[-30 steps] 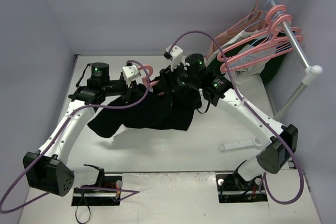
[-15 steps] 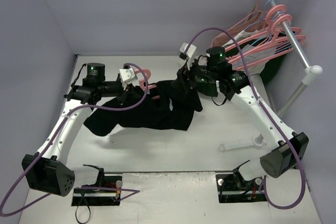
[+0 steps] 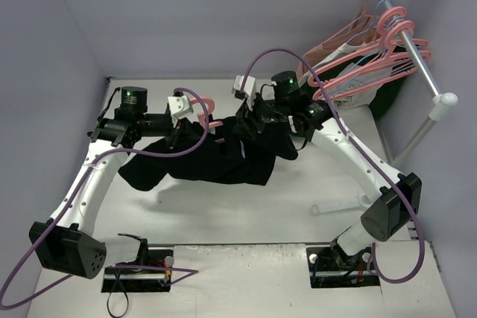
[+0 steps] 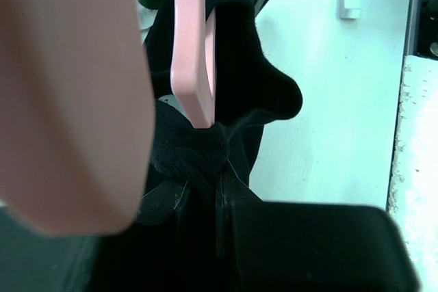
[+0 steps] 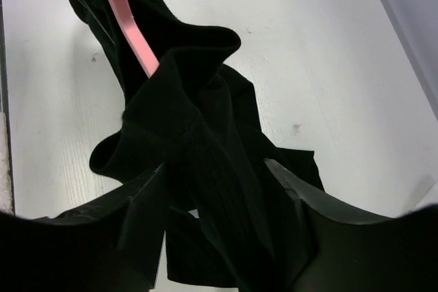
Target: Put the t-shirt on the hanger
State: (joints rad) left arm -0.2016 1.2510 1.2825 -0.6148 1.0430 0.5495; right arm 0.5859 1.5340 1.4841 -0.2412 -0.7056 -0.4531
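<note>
Above a white table [image 3: 246, 214] — walled in pale violet — the black t-shirt [image 3: 216, 161] is held aloft, draped along the pink hanger [image 3: 206, 103]. The left fingers [image 4: 164, 203] are pressed together on the cloth beside the hanger; a thick bunch of the fabric is between the open right fingers [image 5: 140, 230].

White arms [image 3: 84, 190], black joints [image 3: 133, 103], purple cables [image 3: 277, 51]
</note>
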